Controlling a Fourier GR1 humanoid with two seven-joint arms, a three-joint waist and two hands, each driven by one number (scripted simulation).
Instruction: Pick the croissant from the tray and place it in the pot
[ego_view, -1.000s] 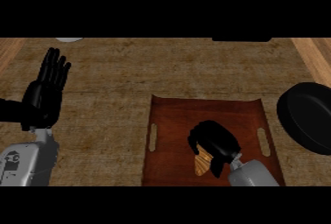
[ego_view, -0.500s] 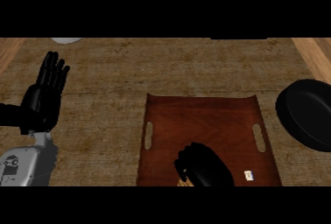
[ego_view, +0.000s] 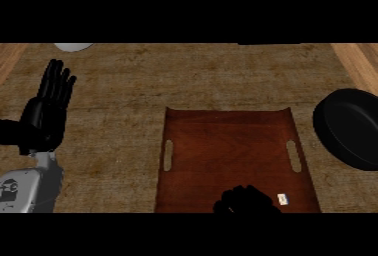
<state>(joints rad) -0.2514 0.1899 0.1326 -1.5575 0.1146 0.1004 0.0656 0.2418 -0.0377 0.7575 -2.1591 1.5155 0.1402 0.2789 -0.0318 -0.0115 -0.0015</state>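
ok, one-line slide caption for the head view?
Right hand at the wooden tray's near edge, black pot to its right, left hand resting open.

The bench (ego_view: 221, 75) is a mottled tan-brown with a coarse, woven-looking grain, and at its far left and right corners run strips of lighter, orange-toned wood. The tray (ego_view: 229, 150) is a deep reddish brown with a faint darker wood figure, its two slot handles showing pale tan. A small white patch with a dark mark sits on the tray's near right part. The pot (ego_view: 353, 129) is plain black with a dull grey sheen along its rim. Both hands are black: the left hand (ego_view: 46, 112) tops a grey forearm, the right hand (ego_view: 247, 201) shows at the lower edge. A pale grey-white round thing (ego_view: 72, 47) peeks in at the top left.
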